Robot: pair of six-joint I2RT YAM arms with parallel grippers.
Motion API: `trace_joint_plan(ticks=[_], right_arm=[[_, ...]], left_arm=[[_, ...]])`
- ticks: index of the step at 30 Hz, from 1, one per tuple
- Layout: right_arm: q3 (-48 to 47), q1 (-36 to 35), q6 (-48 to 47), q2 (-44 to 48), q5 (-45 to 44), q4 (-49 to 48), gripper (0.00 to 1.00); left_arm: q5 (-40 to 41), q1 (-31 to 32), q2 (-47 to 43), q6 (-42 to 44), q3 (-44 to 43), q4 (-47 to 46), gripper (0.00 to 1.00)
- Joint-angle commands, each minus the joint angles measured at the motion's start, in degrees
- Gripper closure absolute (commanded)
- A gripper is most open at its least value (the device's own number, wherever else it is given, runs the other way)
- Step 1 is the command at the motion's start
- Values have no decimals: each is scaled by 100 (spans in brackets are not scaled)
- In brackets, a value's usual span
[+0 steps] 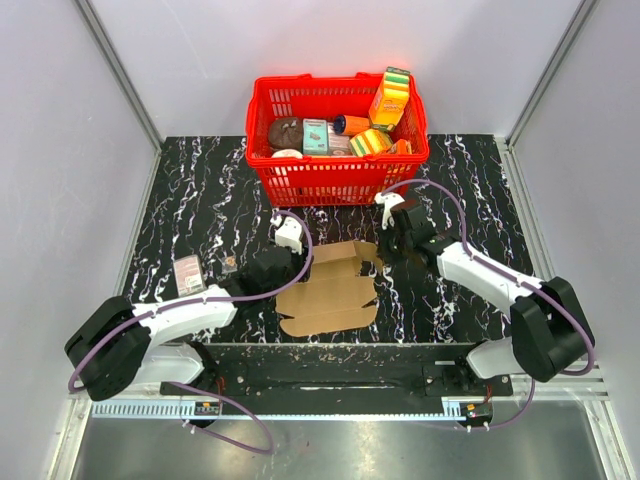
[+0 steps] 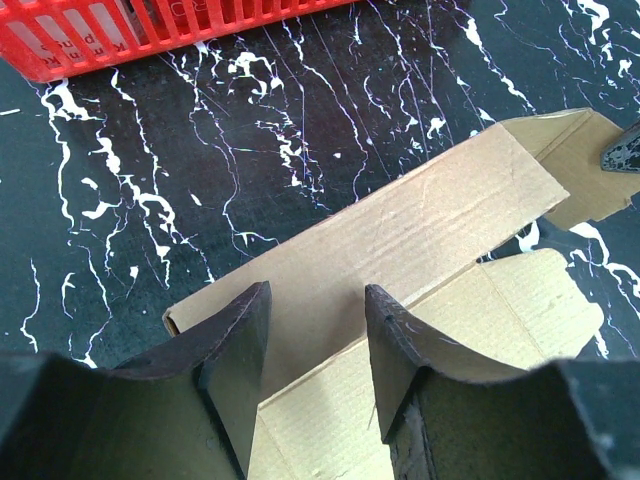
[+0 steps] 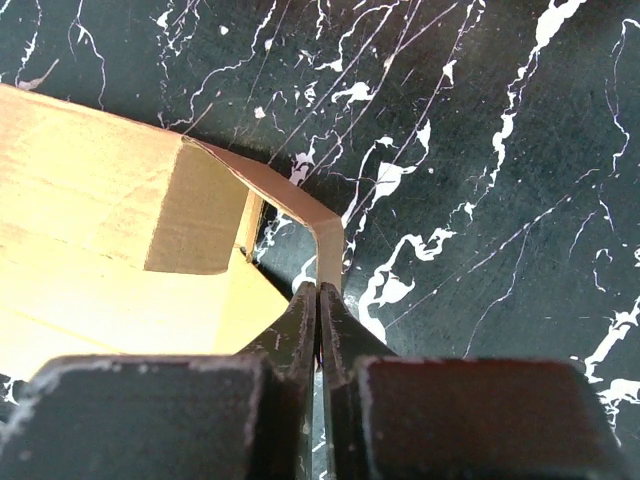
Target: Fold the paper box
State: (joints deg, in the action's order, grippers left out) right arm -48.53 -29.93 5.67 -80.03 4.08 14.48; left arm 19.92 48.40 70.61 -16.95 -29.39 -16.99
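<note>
Pinching a thin end flap of the paper box, the right claw is clamped tight on it. The left claw stands parted over the cardboard, gripping nothing. The box lies half-flat at the centre of the table, below the red basket. To fold cleanly, the right should probably swing the flap along its crease while the left presses the sheet down. Only the right wrist view shows the pinch; in the top view the arm hides it.

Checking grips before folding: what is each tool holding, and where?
Right tool pinches the paper box by its end flap's edge; left tool stands open over a panel, apparently holding nothing.
</note>
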Motion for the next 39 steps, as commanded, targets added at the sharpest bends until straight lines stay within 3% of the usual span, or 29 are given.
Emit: trace_joint_plan(ticks=[1, 16, 24, 28, 34, 39], right_arm=[[-358, 23, 426, -39, 190, -165, 97], [-464, 23, 830, -250, 217, -77, 100], [-403, 23, 839, -92, 49, -51, 85], [-359, 23, 839, 49, 49, -51, 70], [-166, 23, 892, 207, 6, 55, 64], [378, 23, 1199, 514, -21, -182, 52]], left_arm=[[-129, -15, -21, -72, 108, -58, 53], [-155, -15, 14, -72, 109, -85, 54], [-164, -15, 41, -80, 100, -85, 54], [-182, -15, 49, -80, 100, -85, 54], [-208, -15, 50, -89, 82, -85, 54], [-199, -15, 23, -80, 91, -76, 55]])
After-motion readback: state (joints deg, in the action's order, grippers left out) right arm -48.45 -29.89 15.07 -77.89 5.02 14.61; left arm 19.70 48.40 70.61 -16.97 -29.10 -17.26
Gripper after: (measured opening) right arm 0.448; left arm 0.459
